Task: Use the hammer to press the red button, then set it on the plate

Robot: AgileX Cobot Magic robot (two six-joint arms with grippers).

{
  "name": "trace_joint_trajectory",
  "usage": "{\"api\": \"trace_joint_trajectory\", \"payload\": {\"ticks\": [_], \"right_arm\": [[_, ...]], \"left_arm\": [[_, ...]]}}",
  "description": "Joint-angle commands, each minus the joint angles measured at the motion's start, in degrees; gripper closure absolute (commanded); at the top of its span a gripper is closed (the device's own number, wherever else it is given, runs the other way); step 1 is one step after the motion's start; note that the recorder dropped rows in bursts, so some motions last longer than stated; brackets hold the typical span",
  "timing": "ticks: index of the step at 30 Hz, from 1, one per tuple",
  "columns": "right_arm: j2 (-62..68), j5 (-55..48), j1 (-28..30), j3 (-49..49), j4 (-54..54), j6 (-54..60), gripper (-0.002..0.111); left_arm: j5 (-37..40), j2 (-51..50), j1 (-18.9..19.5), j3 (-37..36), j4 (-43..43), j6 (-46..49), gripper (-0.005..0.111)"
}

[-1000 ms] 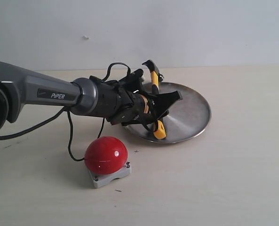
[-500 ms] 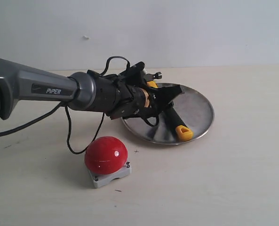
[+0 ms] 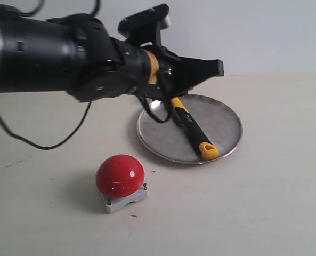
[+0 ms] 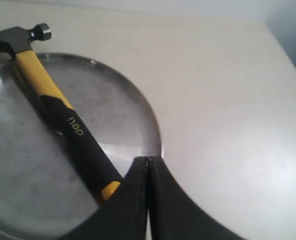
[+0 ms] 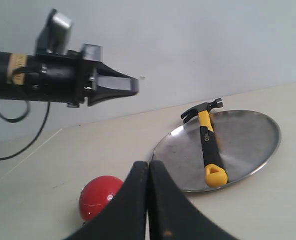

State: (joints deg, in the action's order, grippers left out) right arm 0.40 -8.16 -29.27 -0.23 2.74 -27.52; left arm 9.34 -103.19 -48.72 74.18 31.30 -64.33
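Note:
The hammer [image 3: 192,128] lies flat on the steel plate [image 3: 224,120], its dark head toward the far rim and its yellow looped end near the front rim. My left gripper [image 3: 216,66] hovers well above the plate, shut and empty. The left wrist view looks down past those shut jaws [image 4: 148,160] at the hammer [image 4: 63,115] on the plate [image 4: 18,165]. The red button [image 3: 120,175] sits on its grey base in front of the plate, to its left. My right gripper [image 5: 148,163] is shut on nothing and looks over the red button [image 5: 95,197], hammer [image 5: 210,145] and plate [image 5: 247,135].
The left arm's thick dark body and a looping black cable [image 3: 46,144] fill the upper left of the exterior view. A pale wall rises behind the beige table [image 3: 275,202]. The right arm is outside the exterior view.
The left gripper let go of the hammer, which now lies on the plate. The gripper then rose clear of the plate, toward the camera, and shut.

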Motion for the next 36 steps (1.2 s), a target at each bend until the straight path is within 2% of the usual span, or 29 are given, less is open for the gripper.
{"api": "trace_joint_trajectory", "payload": {"ticks": [1,4,9,12,16,23,29,32,36], "right_arm": [[-0.2,0.5,0.0,0.2,0.2,0.4,0.108],[-0.2,0.5,0.0,0.2,0.2,0.4,0.108],[-0.2,0.5,0.0,0.2,0.2,0.4,0.108],[-0.2,0.5,0.0,0.2,0.2,0.4,0.108],[-0.2,0.5,0.0,0.2,0.2,0.4,0.108],[-0.2,0.5,0.0,0.2,0.2,0.4,0.108],[-0.2,0.5,0.0,0.2,0.2,0.4,0.108],[-0.2,0.5,0.0,0.2,0.2,0.4,0.108],[-0.2,0.5,0.0,0.2,0.2,0.4,0.108]], "left_arm": [[-13.6,12.5,0.1,-12.7,1.3,0.2,0.107],[-21.1,21.4,0.1,-20.0,1.3,0.2,0.107],[-21.5,34.8,-0.1,-27.0,1.5,0.2,0.107],[-21.5,39.4,0.1,-27.8,1.5,0.3,0.107],[-21.7,44.4,0.3,-27.8,2.8,5.5,0.107],[-22.3,49.3,0.2,-27.8,2.8,5.7,0.107],[-16.7,51.0,0.5,-30.4,6.0,5.9,0.107],[-15.0,52.9,3.0,-34.6,6.0,5.7,0.107],[-15.0,59.4,9.0,-45.1,5.9,4.9,0.107]]}}
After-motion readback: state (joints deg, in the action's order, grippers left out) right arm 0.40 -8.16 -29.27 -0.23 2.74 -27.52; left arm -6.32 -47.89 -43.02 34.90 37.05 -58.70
